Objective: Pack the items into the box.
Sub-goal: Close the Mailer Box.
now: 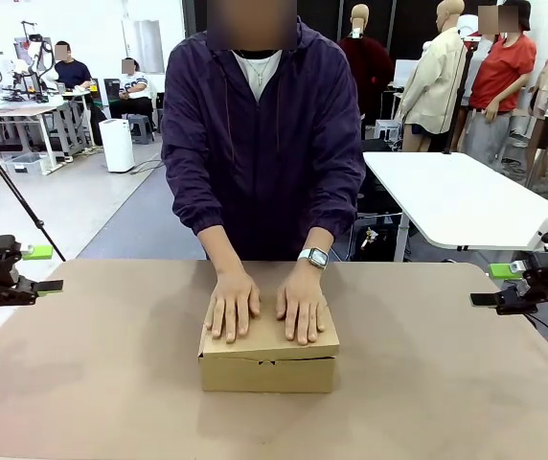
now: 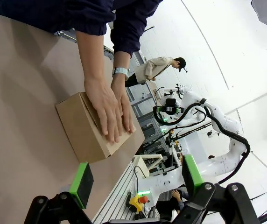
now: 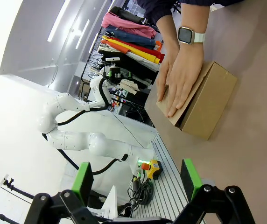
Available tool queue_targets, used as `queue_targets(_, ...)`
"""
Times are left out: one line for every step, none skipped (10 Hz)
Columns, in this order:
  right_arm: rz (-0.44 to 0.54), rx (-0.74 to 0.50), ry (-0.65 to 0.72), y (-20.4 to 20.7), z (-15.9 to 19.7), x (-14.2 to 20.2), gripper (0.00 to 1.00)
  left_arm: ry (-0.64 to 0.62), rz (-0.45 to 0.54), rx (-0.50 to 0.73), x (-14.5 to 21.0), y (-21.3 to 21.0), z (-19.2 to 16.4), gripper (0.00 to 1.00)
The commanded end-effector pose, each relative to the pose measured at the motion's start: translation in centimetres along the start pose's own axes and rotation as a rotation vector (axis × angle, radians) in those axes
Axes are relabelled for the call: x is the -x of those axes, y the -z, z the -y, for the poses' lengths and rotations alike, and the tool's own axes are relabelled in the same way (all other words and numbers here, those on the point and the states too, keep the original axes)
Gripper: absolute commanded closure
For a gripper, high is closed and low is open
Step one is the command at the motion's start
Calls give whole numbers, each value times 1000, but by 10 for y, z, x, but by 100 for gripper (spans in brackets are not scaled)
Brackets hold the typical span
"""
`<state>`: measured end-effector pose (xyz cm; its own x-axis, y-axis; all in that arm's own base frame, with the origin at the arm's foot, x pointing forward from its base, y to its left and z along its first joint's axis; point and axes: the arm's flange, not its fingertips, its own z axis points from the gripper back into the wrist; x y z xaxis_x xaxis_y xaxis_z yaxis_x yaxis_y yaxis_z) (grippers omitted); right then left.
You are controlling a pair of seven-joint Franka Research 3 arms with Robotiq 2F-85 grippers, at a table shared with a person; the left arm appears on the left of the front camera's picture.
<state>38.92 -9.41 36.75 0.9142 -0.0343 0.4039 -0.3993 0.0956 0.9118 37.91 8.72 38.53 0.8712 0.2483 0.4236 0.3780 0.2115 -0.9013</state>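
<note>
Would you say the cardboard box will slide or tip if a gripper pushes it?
The cardboard box sits low and flat on the table, so it would probably slide, not tip. Its lid looks thin and may flex; the person's hands press it flat.

- No text, label, brand, number or sign can be read anywhere in these views.
- The cardboard box point(image 1: 268, 372) shows plain brown faces, without print.

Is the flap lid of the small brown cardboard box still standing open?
No: in the front view the lid lies flat on the small brown cardboard box, pressed down by both of the person's hands.
</note>
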Motion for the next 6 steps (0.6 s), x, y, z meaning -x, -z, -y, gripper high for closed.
queue_targets(12,-6,-7,3,-1,-3,0,10,6,-4,-1,-1,2,0)
queue_targets(12,-6,-7,3,-1,-3,0,10,6,-4,-1,-1,2,0)
queue_targets(12,-6,-7,3,-1,-3,0,10,6,-4,-1,-1,2,0)
queue_targets(12,-6,-7,3,-1,-3,0,10,6,-4,-1,-1,2,0)
queue_targets(12,-6,-7,3,-1,-3,0,10,6,-4,-1,-1,2,0)
queue_targets(12,-6,-7,3,-1,-3,0,10,6,-4,-1,-1,2,0)
